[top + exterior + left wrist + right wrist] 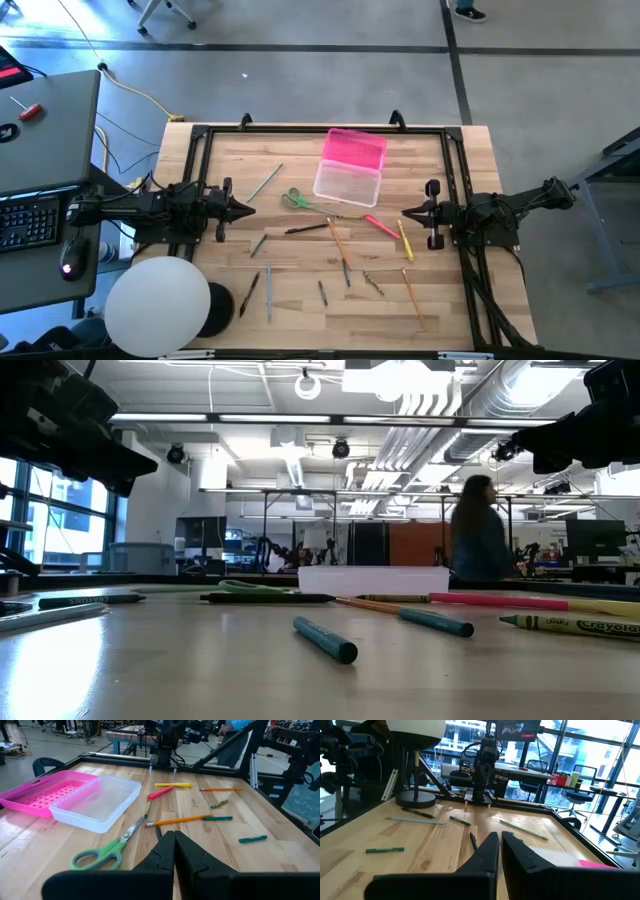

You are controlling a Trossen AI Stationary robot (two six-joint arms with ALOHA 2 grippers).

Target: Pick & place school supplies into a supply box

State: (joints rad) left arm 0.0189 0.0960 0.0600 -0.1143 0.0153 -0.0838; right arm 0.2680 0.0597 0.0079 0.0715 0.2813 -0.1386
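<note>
Pale wood planks made up the table (300,310) seen from above, set on a grey concrete floor, with the supply box (350,166) lying open near the far edge, green-handled scissors (297,200) just beside it and pens and pencils (337,243) scattered across the middle between the left gripper (247,209) and right gripper (407,213). At table height a person (478,543) stood in the workshop behind. In the wrist views, each gripper's fingers were pressed together, holding nothing.
</note>
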